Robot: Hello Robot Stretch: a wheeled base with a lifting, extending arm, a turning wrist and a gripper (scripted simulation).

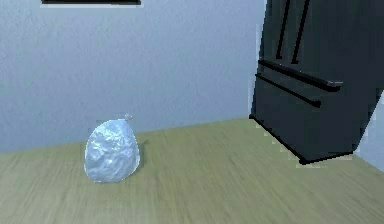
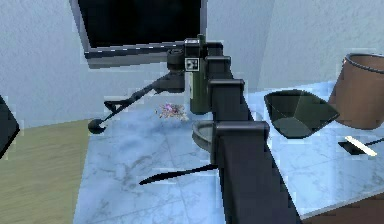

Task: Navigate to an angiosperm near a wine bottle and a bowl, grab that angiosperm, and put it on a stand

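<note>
Ahead I see a tied bag (image 1: 112, 152) and a dark fridge (image 1: 310, 80); to the side, my gripper (image 2: 106, 113) hangs near the far edge of the table (image 2: 130, 170), close to a pinkish blob (image 2: 170, 110), likely the angiosperm, beside the bottle (image 2: 198, 92) and bowl (image 2: 202, 136), so I judge we've arrived with grab and stand left, though I can't tell if it holds anything, and no writing is legible.

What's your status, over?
Gripper out at marble table; hold cannot be told. Small pinkish thing by dark bottle and dark bowl. Bottle close to arm.
</note>
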